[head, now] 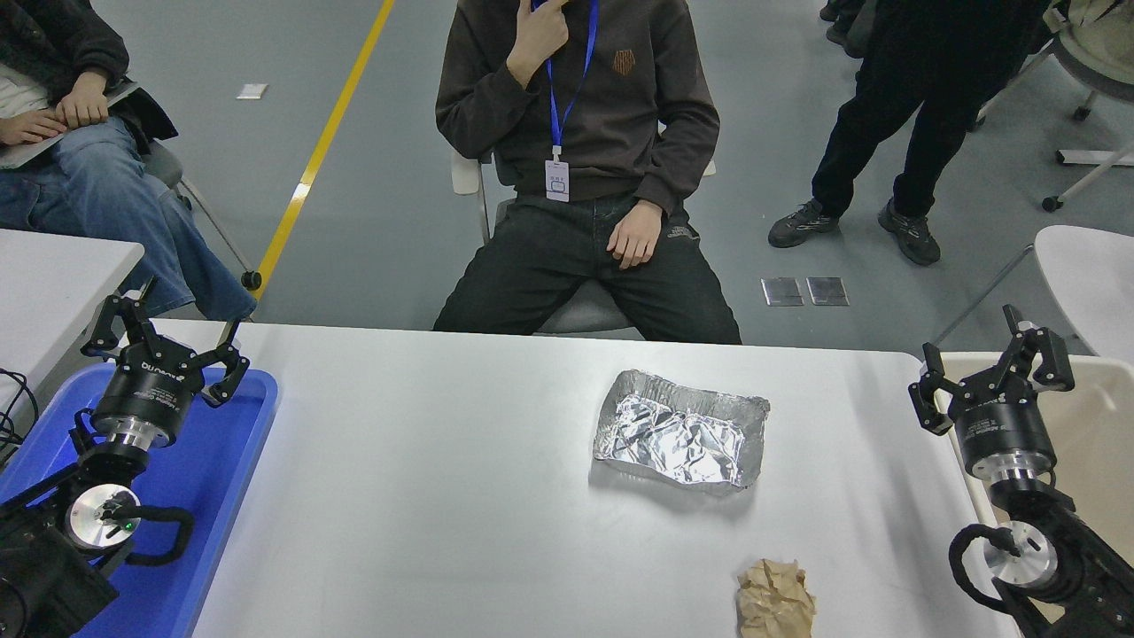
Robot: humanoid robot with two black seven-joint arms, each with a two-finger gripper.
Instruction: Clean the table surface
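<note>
On the table surface, foil tray lies behind crumpled paper.
</note>
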